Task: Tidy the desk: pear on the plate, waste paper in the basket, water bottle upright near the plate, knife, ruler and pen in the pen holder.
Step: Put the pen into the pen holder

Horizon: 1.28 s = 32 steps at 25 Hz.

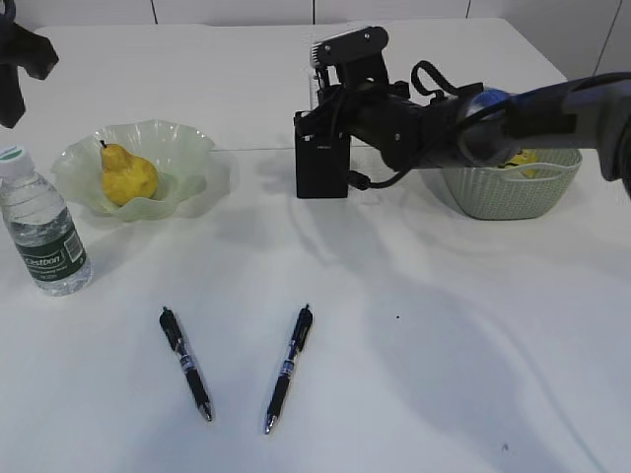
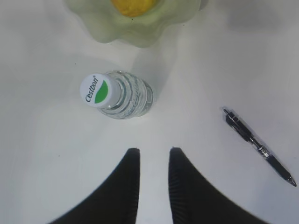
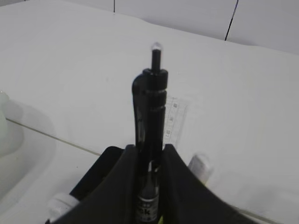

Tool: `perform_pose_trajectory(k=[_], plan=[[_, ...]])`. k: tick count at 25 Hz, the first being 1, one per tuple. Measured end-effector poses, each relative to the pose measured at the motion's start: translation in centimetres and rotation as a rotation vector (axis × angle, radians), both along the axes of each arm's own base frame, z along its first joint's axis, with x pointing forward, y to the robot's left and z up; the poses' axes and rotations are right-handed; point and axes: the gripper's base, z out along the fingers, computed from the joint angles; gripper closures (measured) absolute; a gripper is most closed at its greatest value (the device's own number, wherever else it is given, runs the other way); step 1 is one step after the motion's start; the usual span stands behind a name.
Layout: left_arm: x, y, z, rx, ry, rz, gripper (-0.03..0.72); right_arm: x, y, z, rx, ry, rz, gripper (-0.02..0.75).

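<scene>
Pen [image 3: 152, 140] clamped in right fingers [image 3: 177, 182] over pen holder [image 1: 322, 168] | left fingers [image 2: 131, 177] apart, empty above desk [image 1: 424, 374]

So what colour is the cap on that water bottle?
White with a green leaf shape and green lettering; the left wrist view shows the water bottle cap best.

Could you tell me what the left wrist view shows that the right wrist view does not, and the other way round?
Only the left wrist view shows the water bottle standing upright from above, the pear on the plate, a pen lying on the desk, and the left gripper open and empty. Only the right wrist view shows the right gripper shut on an upright pen, with the ruler behind it and the pen holder below. Both share only the white desk and part of the plate.
</scene>
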Motion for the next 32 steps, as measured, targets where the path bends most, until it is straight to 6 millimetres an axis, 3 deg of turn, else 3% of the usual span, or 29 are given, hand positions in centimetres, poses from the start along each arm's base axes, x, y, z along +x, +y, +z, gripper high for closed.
perform_pose_trajectory(k=[3, 15, 23, 32], plan=[[0.0, 0.0, 0.0, 0.0, 0.0, 0.0, 0.546, 0.1, 0.1, -0.7, -0.004, 0.013, 0.001, 0.625], [0.0, 0.0, 0.0, 0.0, 0.0, 0.0, 0.546, 0.2, 0.1, -0.4, -0.002, 0.001, 0.001, 0.619], [0.0, 0.0, 0.0, 0.0, 0.0, 0.0, 0.546, 0.5, 0.2, 0.3, 0.108, 0.024, -0.022, 0.45], [0.0, 0.0, 0.0, 0.0, 0.0, 0.0, 0.546, 1.1, 1.0, 2.4, 0.093, 0.146, 0.025, 0.427]])
